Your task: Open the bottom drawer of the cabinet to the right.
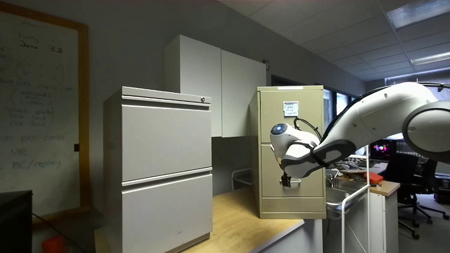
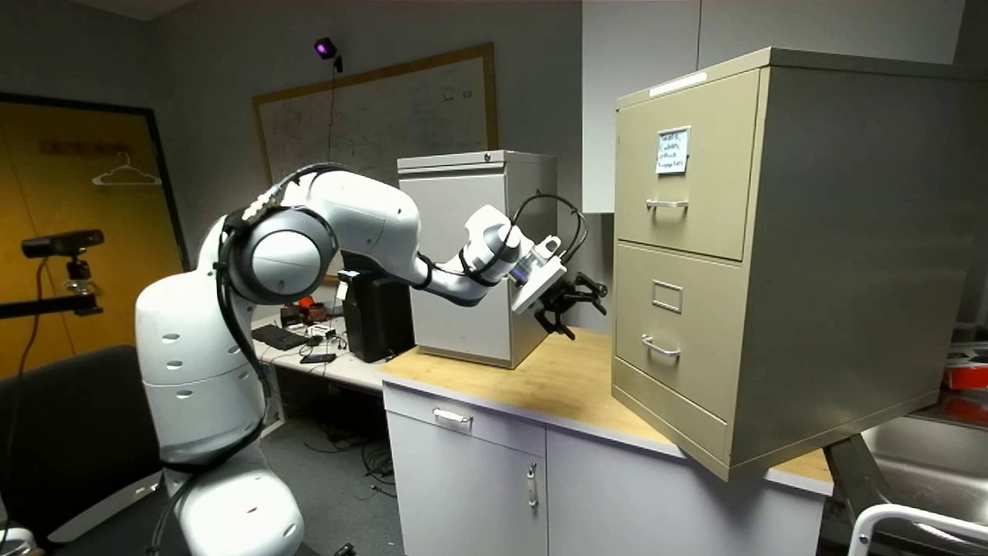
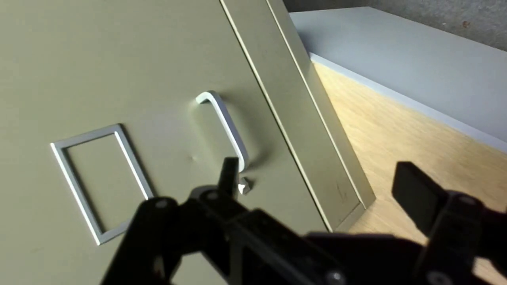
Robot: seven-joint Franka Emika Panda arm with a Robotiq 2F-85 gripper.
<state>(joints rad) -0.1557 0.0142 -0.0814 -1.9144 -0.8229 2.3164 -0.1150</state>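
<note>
Gripper (image 3: 318,174): nearest the wrist camera, it is hanging with its black fingers (image 3: 229,174) spread wide.
Silver handle (image 3: 227,128): in the wrist view we are seeing it just beside a fingertip; in an exterior view the gripper (image 2: 588,316) is hanging apart from it.
Bottom drawer (image 2: 698,332): we are finding it closed, sitting in the lower part of the tan cabinet (image 2: 857,255), just above a plain base panel (image 2: 670,411).
Label frame (image 3: 79,194): it is sitting above the handle on that same drawer front.
Top drawer (image 2: 722,177): it is also sitting closed, showing a white paper (image 2: 671,151) with handwriting.
Cabinet position: we are seeing it standing on the wooden countertop (image 2: 563,382), a front corner overhanging the edge in both exterior views.
White arm (image 1: 390,109): it is standing bent, hiding part of the cabinet's front in an exterior view.
Grey cabinet (image 1: 167,140): it is standing on the same countertop, apart from the tan one.
</note>
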